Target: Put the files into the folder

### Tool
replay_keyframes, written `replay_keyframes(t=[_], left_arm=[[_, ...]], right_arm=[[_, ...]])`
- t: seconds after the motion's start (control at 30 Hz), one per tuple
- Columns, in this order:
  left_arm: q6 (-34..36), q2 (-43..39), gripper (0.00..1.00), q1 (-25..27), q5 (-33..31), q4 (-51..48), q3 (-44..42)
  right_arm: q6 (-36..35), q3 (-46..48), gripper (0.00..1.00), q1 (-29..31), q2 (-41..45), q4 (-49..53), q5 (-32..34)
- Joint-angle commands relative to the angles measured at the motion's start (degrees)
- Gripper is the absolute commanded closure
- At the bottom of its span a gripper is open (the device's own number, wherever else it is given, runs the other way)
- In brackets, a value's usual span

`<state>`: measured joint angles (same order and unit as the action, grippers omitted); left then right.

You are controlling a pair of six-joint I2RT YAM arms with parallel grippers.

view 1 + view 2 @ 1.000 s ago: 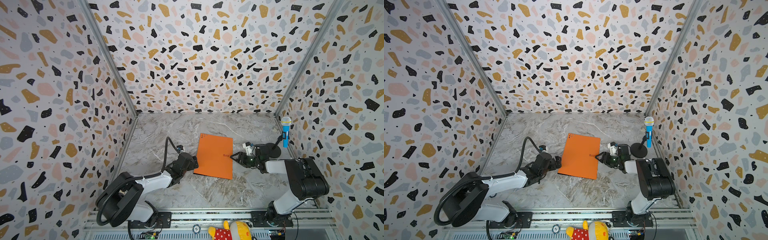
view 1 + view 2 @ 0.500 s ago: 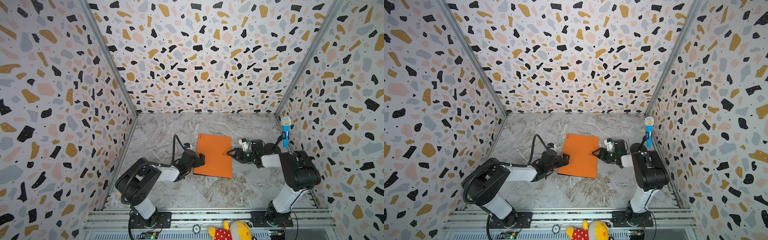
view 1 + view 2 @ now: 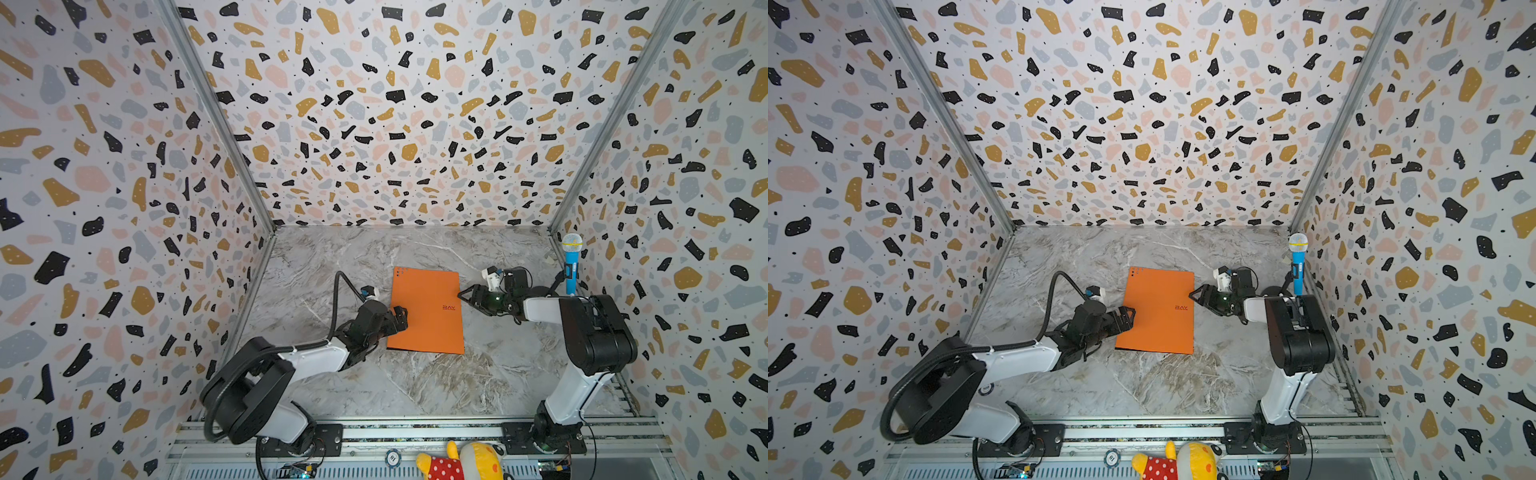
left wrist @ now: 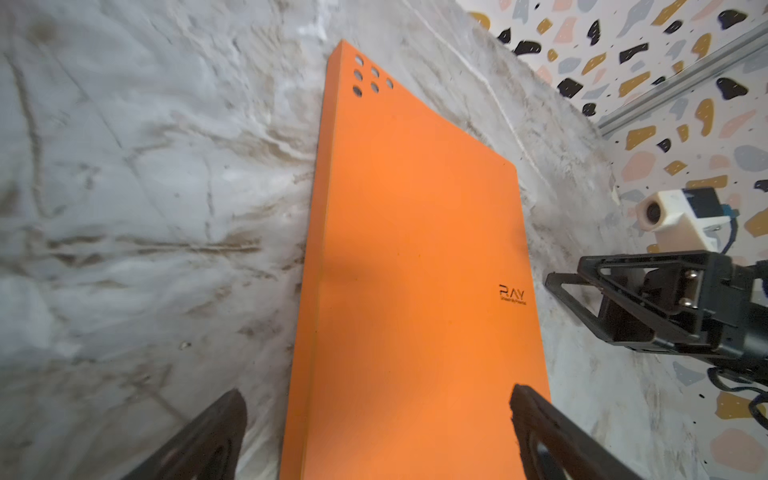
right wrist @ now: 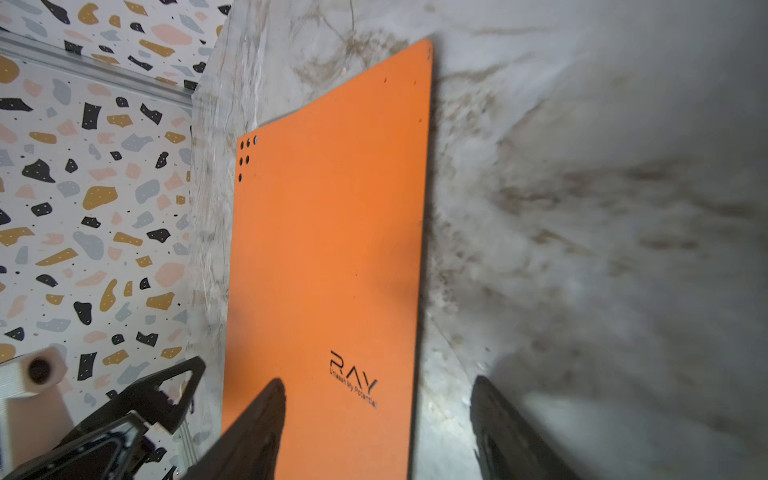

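Orange board, judged light, stiff and smooth, best taken by a long edge since it lies flat, the closed folder shows a small dark logo and corner dots, resting on the surface between the left gripper and right gripper, whose fingers stand spread, holding nothing.

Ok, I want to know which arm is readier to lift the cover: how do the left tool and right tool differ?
The left tool overlaps the folder's long edge on the corner-dot side. The right tool sits just off the opposite edge, by the logo. In the wrist views, the left tool's jaws stand wider than the right tool's. Both are open, hold nothing and face the closed folder.
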<state>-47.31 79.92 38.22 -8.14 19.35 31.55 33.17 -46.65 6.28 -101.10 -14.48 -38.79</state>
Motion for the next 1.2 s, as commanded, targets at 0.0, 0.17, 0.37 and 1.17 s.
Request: replay_keyframes(t=[0.0, 0.17, 0.37, 1.17], left_arm=[[2.8, -4.3, 0.01, -1.9, -5.6, -5.3, 0.3], [4.3, -8.0, 0.01, -5.3, -7.9, -8.5, -0.8], [6.1, -9.8, 0.00, -8.8, -9.3, -11.1, -1.2], [7.2, -21.5, 0.01, -11.4, -28.2, -17.7, -5.3]], right_arm=[[-3.9, 0.9, 0.27, -1.9, 6.9, 2.0, 2.4], [-8.2, 3.7, 0.24, -4.8, 14.6, 2.9, 7.4], [-15.2, 11.2, 0.22, -5.7, 25.1, -1.6, 23.0], [-31.6, 39.2, 0.14, -3.7, 15.3, -66.3, 41.7]])
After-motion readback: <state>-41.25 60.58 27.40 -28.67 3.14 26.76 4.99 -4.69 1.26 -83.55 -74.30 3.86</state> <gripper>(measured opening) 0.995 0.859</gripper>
